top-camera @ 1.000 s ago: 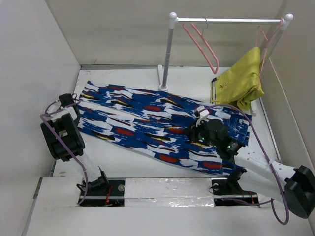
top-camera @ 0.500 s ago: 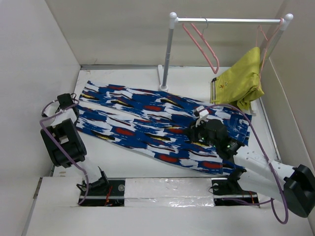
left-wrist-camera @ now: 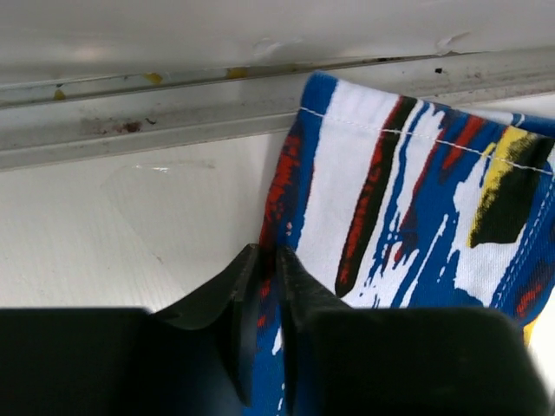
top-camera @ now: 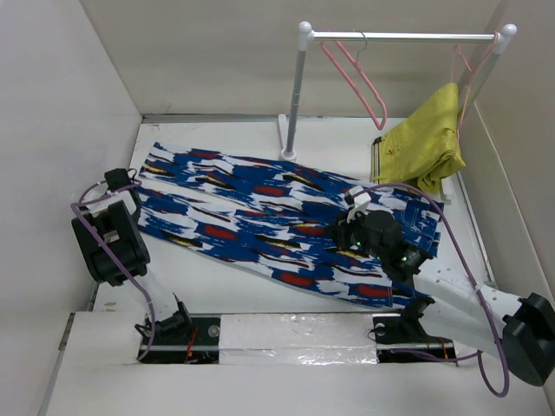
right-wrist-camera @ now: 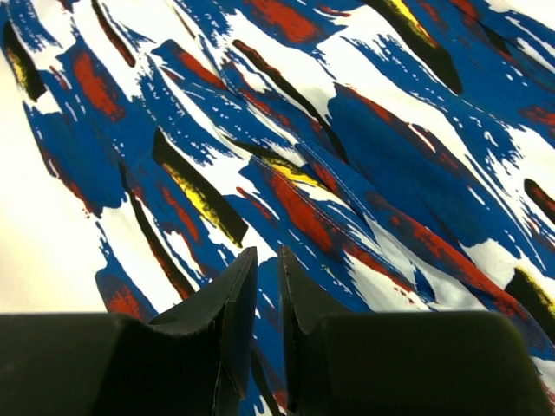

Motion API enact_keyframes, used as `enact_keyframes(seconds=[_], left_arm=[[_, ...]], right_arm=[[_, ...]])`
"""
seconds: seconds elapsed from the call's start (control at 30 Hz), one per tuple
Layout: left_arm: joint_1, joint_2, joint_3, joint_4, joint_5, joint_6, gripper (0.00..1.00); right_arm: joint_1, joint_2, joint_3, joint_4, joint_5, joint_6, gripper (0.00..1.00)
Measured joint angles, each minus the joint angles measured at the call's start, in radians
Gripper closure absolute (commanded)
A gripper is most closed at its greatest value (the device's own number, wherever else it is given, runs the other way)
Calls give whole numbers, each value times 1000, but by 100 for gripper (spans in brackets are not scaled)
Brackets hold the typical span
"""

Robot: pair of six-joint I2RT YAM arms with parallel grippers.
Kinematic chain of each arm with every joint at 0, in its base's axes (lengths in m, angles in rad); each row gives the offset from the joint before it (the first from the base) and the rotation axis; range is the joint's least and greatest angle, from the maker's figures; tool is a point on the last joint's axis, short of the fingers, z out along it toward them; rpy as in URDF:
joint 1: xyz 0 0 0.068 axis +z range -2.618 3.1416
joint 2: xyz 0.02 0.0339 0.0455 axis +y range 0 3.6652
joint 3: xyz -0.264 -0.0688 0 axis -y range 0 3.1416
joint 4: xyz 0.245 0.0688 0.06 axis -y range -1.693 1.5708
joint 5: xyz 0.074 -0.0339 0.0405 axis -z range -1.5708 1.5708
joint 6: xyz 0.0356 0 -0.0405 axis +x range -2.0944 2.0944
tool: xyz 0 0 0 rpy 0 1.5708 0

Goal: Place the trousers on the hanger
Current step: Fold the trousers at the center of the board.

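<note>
The blue splashed trousers (top-camera: 260, 217) lie flat and spread slantwise across the table, from far left to near right. My left gripper (top-camera: 134, 186) is at their far left hem; in the left wrist view it (left-wrist-camera: 268, 253) is shut on the edge of the fabric (left-wrist-camera: 390, 199). My right gripper (top-camera: 349, 227) is above the right part of the trousers; in the right wrist view its jaws (right-wrist-camera: 268, 256) stand almost together with the fabric (right-wrist-camera: 347, 130) below them. The empty pink hanger (top-camera: 360, 82) hangs on the rail at the back.
A white rail (top-camera: 408, 36) on a post (top-camera: 297, 95) stands at the back. A second pink hanger (top-camera: 464, 65) bears a yellow-green garment (top-camera: 425, 143) at the right end. White walls close in the left, back and right sides.
My left arm has stayed almost in place near the hem. The right gripper and the trousers stay almost as they were.
</note>
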Motion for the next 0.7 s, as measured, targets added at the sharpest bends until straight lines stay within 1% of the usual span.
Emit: enact_keyframes(seconds=[0.03, 0.07, 0.1, 0.13, 0.17, 0.27, 0.37, 0.4, 0.47, 0.5, 0.57, 0.6, 0.67, 0.7], left_arm=[[0, 2, 0, 8, 5, 1, 100], [0, 3, 0, 15, 11, 2, 100], [0, 3, -2, 24, 20, 7, 100], [0, 2, -4, 37, 30, 12, 100], [0, 0, -8, 49, 42, 16, 100], [-5, -21, -31, 82, 89, 17, 100], [-34, -71, -44, 79, 138, 19, 100], [-47, -94, -44, 79, 151, 20, 100], [-86, -171, -45, 79, 168, 27, 100], [-111, -219, -46, 80, 173, 32, 100], [-162, -330, -51, 92, 179, 43, 100], [-187, -387, -56, 96, 179, 53, 100], [-230, -494, -67, 106, 186, 66, 100], [-239, -541, -75, 110, 197, 73, 100]], right_arm=[[0, -1, 0, -3, 6, 0, 78], [0, -4, 0, -8, 14, 2, 78], [0, -8, 0, -12, 21, 3, 88], [-3, -12, 0, -18, 27, 3, 95], [-7, -16, 0, -21, 31, 7, 100], [-22, -16, 0, -25, 32, 19, 100], [-40, -11, -1, -48, 40, 38, 100], [-48, -11, -5, -52, 43, 47, 98], [-84, -20, -20, -61, 50, 69, 87], [-111, -28, -29, -66, 53, 79, 73], [-189, -54, -55, -72, 45, 101, 58], [-223, -68, -69, -74, 38, 111, 43], [-268, -77, -83, -79, 35, 130, 33], [-285, -73, -85, -80, 31, 136, 26]])
